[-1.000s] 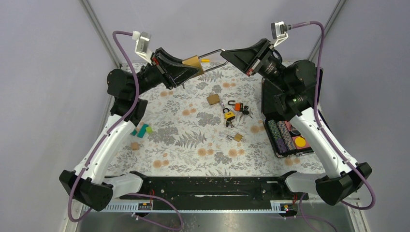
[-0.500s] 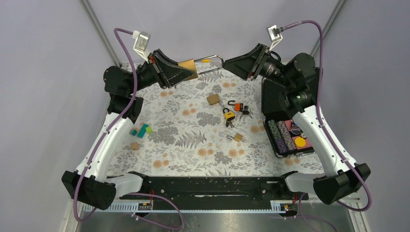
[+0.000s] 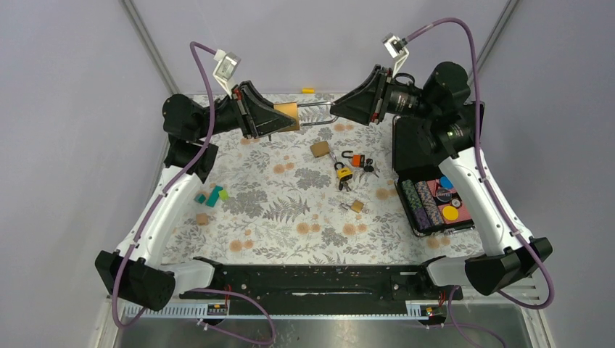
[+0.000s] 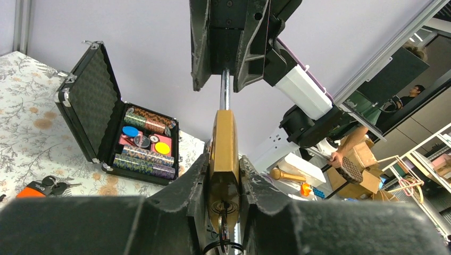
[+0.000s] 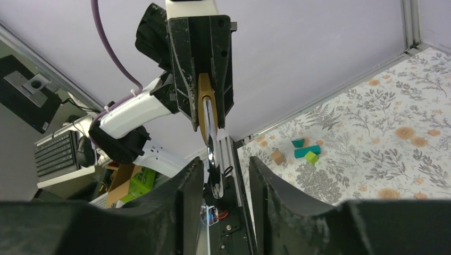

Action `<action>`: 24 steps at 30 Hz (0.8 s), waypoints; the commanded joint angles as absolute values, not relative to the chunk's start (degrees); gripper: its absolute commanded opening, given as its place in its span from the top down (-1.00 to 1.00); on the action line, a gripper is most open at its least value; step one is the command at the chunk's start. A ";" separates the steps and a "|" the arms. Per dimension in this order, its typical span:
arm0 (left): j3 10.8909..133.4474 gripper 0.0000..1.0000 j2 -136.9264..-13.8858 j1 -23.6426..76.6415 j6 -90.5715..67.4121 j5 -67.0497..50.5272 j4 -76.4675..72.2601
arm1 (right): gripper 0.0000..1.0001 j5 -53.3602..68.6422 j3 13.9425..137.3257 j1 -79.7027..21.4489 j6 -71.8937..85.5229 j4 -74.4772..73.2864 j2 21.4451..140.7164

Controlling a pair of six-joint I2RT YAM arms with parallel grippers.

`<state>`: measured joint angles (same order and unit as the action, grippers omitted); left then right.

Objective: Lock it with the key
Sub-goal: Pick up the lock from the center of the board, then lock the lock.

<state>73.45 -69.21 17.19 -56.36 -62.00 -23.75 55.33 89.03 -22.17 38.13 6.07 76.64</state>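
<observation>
A brass padlock (image 3: 286,114) with a long silver shackle (image 3: 315,114) is held in the air over the far edge of the table. My left gripper (image 3: 279,116) is shut on the padlock body (image 4: 224,138). A key (image 4: 223,231) with a ring sits in the keyhole at the lock's base. My right gripper (image 3: 339,110) faces the left one. Its fingers (image 5: 186,180) stand apart on either side of the shackle's curved end (image 5: 211,143), which lies nearer the left finger. I cannot tell whether it touches.
An open black case of poker chips (image 3: 435,203) stands at the right. Small padlocks with keys (image 3: 344,174) (image 3: 359,159) (image 3: 357,206) and a brown padlock (image 3: 319,149) lie mid-table. Coloured blocks (image 3: 212,196) lie at the left.
Both grippers have come lower and turned to face each other. The padlock now lies level, and its shackle end has entered between the right fingers.
</observation>
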 commanded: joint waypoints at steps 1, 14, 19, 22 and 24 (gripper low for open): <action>74.65 1.00 -70.01 17.16 -57.21 -62.22 -28.79 | 0.22 59.57 92.46 -22.27 36.03 4.28 77.67; 73.73 1.00 -75.10 21.91 -62.83 -62.62 -33.94 | 1.00 54.50 88.67 -25.77 40.88 10.21 78.82; 74.28 1.00 -76.39 22.94 -62.34 -59.59 -32.43 | 1.00 52.91 86.13 -27.32 42.56 11.99 78.76; 75.15 1.00 -77.48 23.35 -62.44 -58.32 -31.39 | 1.00 52.49 84.74 -28.19 42.18 11.66 79.06; 75.75 1.00 -78.04 23.81 -62.57 -58.16 -31.06 | 1.00 52.56 84.24 -28.76 41.71 11.27 79.38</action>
<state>73.45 -76.29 18.50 -61.60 -62.11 -28.32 52.29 85.65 -22.55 40.84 8.75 78.24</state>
